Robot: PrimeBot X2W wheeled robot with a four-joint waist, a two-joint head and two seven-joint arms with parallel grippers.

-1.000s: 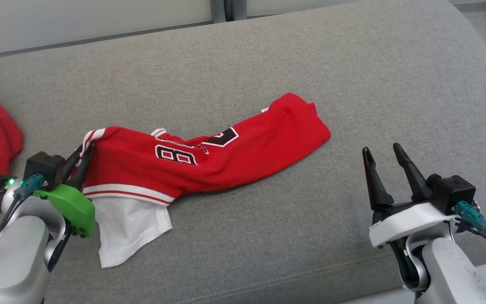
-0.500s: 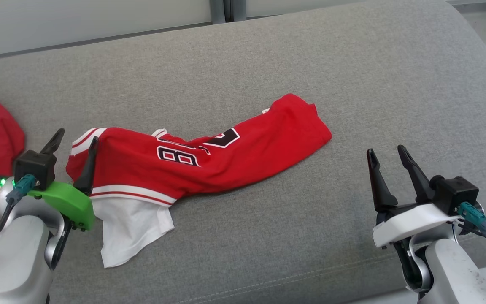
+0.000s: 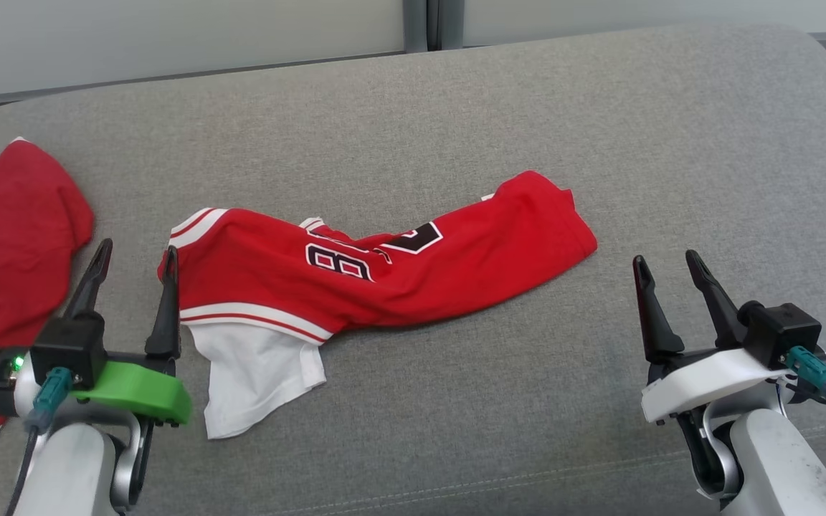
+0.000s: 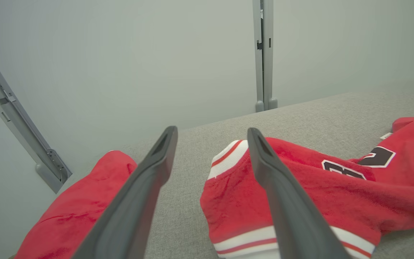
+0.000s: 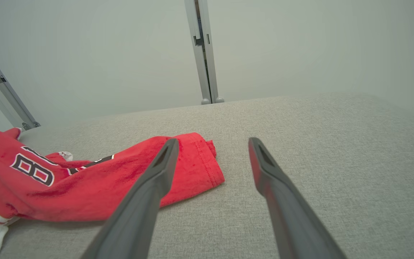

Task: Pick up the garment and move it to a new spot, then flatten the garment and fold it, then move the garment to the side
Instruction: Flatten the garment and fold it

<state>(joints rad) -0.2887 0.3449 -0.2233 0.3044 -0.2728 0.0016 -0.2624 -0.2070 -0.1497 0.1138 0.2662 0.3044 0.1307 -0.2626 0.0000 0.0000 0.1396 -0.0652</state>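
The garment is a red jersey with black-and-white numbers, striped trim and a white inner layer, lying bunched in a long strip across the grey cushion. My left gripper stands open at the jersey's left end, just off the striped sleeve edge, holding nothing. In the left wrist view the striped edge lies between and behind the fingers. My right gripper is open, hovering right of the jersey's right end, apart from it.
A second red garment lies at the far left of the cushion, also seen in the left wrist view. A pale wall with a grey post runs behind. The cushion's front edge lies near both arms.
My left gripper let go of the jersey's left sleeve edge, opened wide and drew back toward me. The head camera shifted, so the whole scene slid right. The right gripper stayed open.
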